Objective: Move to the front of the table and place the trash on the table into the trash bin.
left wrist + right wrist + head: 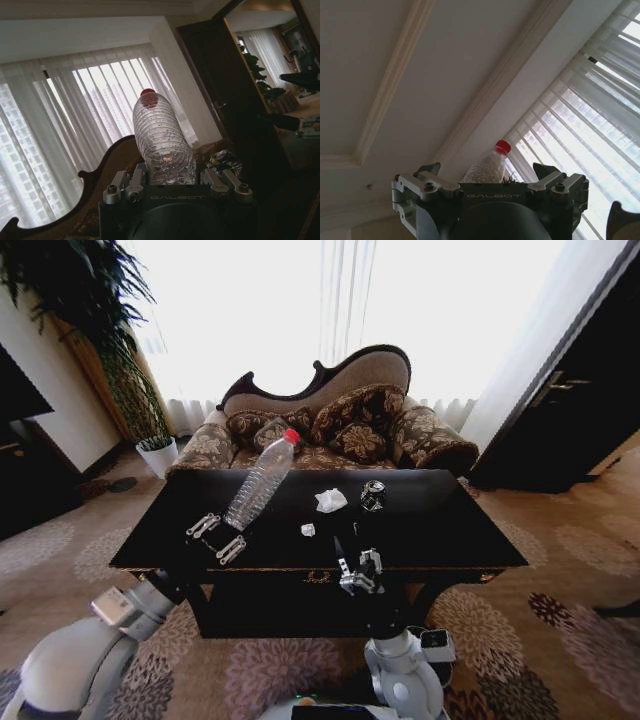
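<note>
The left gripper (217, 537), jaws closed on the lower part of the bottle (259, 482), holds it tilted over the table (470, 530); the right gripper (358, 571) waits open at the front edge.

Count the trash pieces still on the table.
3. The clear plastic bottle is off the table, held in the left gripper; crumpled tissue mid-table; dark can just right of it; tiny white scrap nearer the front. Nothing looks hidden.
</note>
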Robot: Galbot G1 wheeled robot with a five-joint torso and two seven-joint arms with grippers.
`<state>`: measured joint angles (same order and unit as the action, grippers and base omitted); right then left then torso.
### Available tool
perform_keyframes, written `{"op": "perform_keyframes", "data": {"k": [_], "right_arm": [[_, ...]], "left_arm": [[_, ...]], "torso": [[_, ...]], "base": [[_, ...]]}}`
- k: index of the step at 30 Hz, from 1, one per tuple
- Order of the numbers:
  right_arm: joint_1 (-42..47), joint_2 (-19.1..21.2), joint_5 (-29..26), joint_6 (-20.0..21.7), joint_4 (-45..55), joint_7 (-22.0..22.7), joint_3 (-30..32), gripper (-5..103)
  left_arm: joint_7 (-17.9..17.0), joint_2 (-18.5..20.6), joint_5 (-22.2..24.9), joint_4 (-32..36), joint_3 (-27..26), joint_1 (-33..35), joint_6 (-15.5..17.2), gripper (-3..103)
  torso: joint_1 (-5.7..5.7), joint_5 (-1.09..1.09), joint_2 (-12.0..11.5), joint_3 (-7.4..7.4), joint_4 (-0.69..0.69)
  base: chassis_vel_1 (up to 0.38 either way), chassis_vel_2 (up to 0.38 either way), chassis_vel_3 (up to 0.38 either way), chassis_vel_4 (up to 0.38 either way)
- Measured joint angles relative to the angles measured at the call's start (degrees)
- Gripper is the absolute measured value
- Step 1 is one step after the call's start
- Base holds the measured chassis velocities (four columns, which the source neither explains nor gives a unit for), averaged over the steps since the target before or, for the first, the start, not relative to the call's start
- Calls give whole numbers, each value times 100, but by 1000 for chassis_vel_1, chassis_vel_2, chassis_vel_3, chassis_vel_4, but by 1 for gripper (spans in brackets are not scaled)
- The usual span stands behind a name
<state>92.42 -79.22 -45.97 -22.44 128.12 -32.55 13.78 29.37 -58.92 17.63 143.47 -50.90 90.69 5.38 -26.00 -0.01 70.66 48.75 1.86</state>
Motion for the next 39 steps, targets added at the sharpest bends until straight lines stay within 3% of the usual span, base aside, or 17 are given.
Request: {"op": "perform_keyframes", "data": {"k": [3, 5, 9, 18, 22, 25, 30, 39], "right_arm": [[6, -19, 29, -14, 12, -95, -24, 100], [-6, -43, 131, -27, -3, -158, -46, 100], [-38, -54, 197, -23, -90, -151, -68, 100], [-228, -4, 376, 55, -320, 194, -210, 100], [-439, 99, 319, 172, -341, 424, -341, 100], [-663, 211, 286, 334, -331, 754, -479, 100], [-694, 198, 273, 367, -305, 807, -395, 100], [-756, 191, 134, 397, -391, 663, -283, 100]], "left_arm": [[139, 52, -140, -3, -8, 47, -219, 42], [366, 104, -340, -8, 29, 127, -661, 42], [419, 91, -515, -12, 125, 189, -873, 42], [518, 134, -537, -18, 223, 41, -931, 42], [546, 250, -522, -19, 253, 1, -928, 42], [568, 550, -437, -20, 288, -90, -893, 42], [576, 998, -345, -23, 403, -258, -870, 42], [589, 1292, -280, -28, 409, -346, -886, 41]], "torso": [[0, -1, 0, 0, 0], [0, 0, 0, 0, 0], [-1, 0, 0, 0, 0], [-1, 0, 0, 0, 0], [0, 0, 0, 0, 0], [-1, 0, 0, 1, -2], [-1, 0, 0, 0, 1], [-1, 0, 0, 1, 0]], "base": [[0, 0, 0, 0], [0, 0, 0, 0], [0, 0, 0, 0], [0, 0, 0, 0], [0, 0, 0, 0], [0, 0, 0, 0], [0, 0, 0, 0], [0, 0, 0, 0]]}}
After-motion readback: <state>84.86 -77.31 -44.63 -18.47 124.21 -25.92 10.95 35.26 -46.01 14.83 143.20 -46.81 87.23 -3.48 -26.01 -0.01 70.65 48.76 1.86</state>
